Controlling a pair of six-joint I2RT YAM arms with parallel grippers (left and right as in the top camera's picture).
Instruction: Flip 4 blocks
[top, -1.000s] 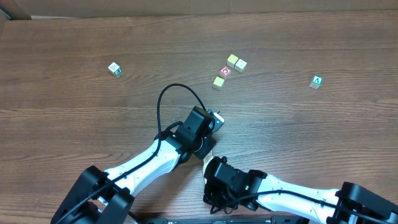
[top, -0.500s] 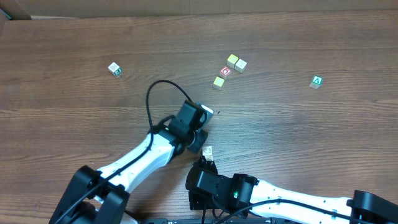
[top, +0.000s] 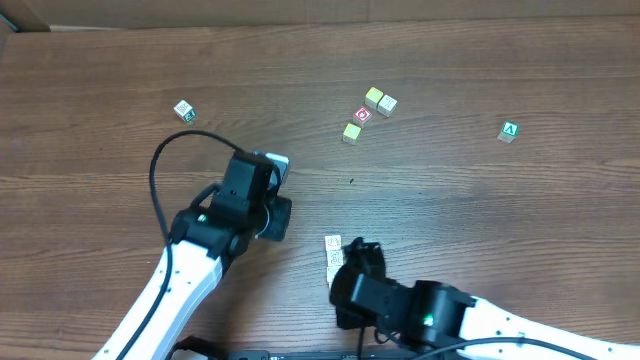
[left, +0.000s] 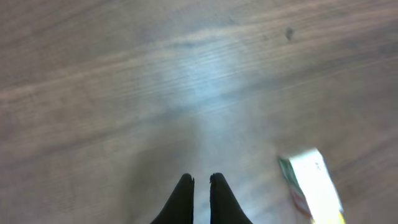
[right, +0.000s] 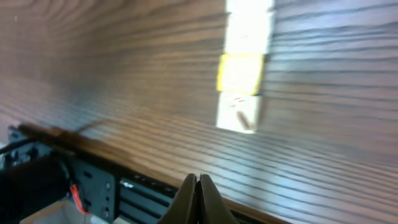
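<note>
Left gripper (left: 200, 180): tips together, nothing held, over table (left: 124, 74). Right gripper (right: 199, 182): tips together, nothing held, low over table.

Blocks (right: 240, 73): short line on table, white-yellow-white, blurred, count unclear. Line sits just ahead of right tips, slightly to their right, not touching. Left wrist view: white block end with green and red marks ahead-right of left tips, apart from them.

Farther out, well apart from both grippers: lone cube (top: 183, 110), pale cubes (top: 387, 104) around red-ring cube (top: 362, 115), A cube (top: 509, 131).
</note>
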